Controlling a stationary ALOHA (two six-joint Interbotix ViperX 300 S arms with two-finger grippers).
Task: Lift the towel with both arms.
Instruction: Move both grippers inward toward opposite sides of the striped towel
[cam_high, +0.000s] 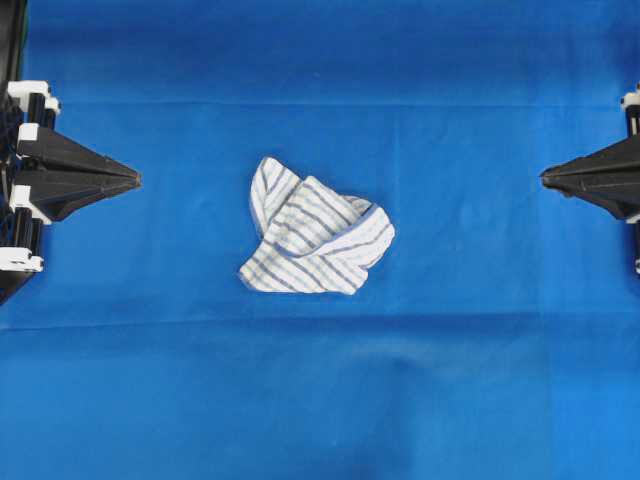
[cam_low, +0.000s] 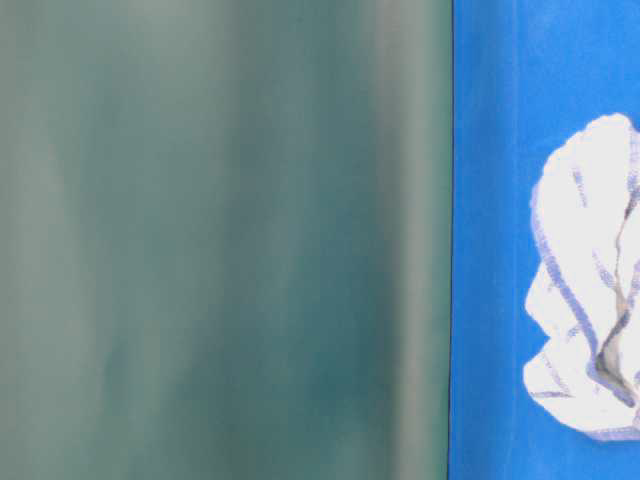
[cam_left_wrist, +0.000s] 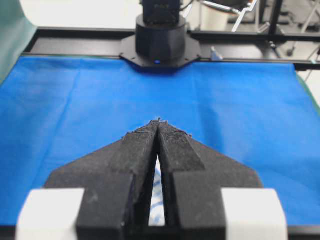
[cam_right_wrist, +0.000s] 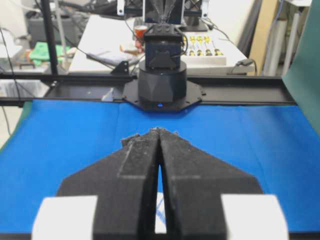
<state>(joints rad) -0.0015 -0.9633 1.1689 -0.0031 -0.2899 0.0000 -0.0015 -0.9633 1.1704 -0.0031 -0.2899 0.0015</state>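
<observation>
Overhead exterior view: the towel lies crumpled in a loose heap on the blue tablecloth, roughly midway between the two pincers and well apart from both. The left gripper pokes in from the left edge with its tips pressed together to a point that aims at the towel; most of its arm is cut off by the frame. The right gripper enters from the right edge, likewise clenched on nothing and pointing inward, and even less of it shows.

From the left wrist camera, the left gripper fills the lower half of the picture, jaws meeting at the tips. Only a thin sliver of striped towel shows through the narrow gap further back between the fingers; the rest is hidden behind them. Straight ahead, past the tips, stands the black base of the other arm at the far edge of the cloth.

The right wrist camera gives the mirror case: the right gripper closed at the tips, a small slice of towel seen through the slit, the opposite arm base beyond.

The table-level view is mostly blocked by a blurred grey-green surface; at its right, the towel is cut off by the frame edge.
</observation>
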